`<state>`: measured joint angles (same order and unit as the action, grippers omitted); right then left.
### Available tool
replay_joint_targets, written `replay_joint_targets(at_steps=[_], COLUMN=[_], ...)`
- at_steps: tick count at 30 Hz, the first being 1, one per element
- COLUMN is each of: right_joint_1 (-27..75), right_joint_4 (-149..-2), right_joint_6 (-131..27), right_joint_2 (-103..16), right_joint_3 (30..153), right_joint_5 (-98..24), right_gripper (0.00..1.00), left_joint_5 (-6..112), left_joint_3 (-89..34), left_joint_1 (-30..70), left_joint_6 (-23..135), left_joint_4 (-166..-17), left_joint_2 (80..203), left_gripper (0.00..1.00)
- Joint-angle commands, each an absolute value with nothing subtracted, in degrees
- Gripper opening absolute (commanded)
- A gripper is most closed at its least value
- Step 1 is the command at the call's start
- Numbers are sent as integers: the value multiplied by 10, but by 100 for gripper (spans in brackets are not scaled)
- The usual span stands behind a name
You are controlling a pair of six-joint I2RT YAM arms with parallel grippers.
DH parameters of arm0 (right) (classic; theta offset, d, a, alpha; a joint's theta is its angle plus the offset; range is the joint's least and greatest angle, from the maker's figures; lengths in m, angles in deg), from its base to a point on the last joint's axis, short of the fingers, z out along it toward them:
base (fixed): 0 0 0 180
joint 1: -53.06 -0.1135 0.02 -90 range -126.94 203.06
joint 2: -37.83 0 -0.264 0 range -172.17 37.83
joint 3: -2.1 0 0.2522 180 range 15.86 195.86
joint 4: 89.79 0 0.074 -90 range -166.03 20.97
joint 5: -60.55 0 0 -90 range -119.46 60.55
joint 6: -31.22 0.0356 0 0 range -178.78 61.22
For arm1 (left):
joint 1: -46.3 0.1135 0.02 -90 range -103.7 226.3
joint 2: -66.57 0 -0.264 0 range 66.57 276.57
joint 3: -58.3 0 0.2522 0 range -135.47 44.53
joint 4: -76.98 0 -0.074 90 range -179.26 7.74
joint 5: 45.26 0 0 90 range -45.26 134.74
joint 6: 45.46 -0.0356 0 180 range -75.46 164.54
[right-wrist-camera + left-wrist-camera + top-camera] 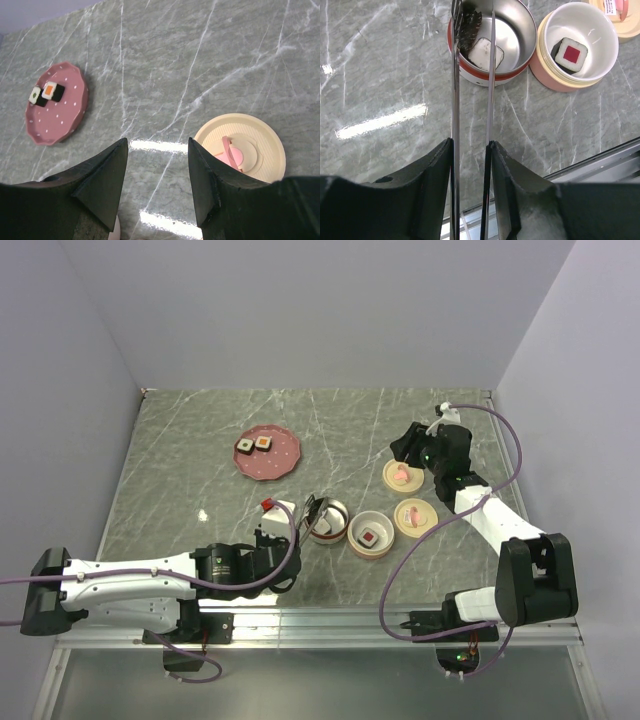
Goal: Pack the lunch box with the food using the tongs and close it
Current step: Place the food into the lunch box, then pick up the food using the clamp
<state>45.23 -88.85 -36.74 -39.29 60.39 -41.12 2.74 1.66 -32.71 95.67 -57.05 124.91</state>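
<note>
Far left: pink dotted plate (275, 468) carries two black-sided food blocks (263, 443), one orange-topped. Near centre: left gripper (470, 145) pinches slim steel tongs (490, 100), their tips above the shiny round tin (520, 30) holding a white block (485, 52). Just right: cream bowl (600, 30) holds a red-topped roll (571, 54). Far right: right gripper (157, 145) has its jaws spread over the marble table (180, 440), near a ridged lid (260, 135).

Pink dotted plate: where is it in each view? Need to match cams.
Top external: pink dotted plate upper centre-left, two sushi pieces on it.
Left wrist: not in it.
Right wrist: left edge, mid-height, same two pieces on it.
Shared landmark: cream lid with pink handle, right of the plate in top external and right wrist.
</note>
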Motion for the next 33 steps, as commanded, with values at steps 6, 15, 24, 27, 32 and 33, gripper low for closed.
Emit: replay_joint_targets(at_steps=[6, 15, 24, 27, 32, 33], right_joint_1=[457, 457, 457, 457, 457, 458], right_joint_4=[-900, -904, -911, -912, -920, -920], right_joint_6=[-371, -371, -370, -371, -369, -370], right_joint_2=[-384, -385, -378, -375, -379, -381], right_joint_3=[610, 609, 602, 599, 595, 596], right_joint_5=[-411, -411, -417, -418, -422, -423], right_gripper=[59, 59, 59, 59, 59, 59], left_joint_5=[0, -39, -24, 11, 45, 54], left_joint_3=[-12, -22, 1, 11, 9, 4], left_joint_1=[-332, -332, -246, -181, -87, -72], left_joint_6=[940, 911, 852, 830, 786, 779], left_joint_4=[-596, -628, -704, -736, -786, -791], left_joint_2=[1242, 1231, 1232, 1233, 1242, 1252], left_gripper=[43, 43, 44, 44, 44, 44])
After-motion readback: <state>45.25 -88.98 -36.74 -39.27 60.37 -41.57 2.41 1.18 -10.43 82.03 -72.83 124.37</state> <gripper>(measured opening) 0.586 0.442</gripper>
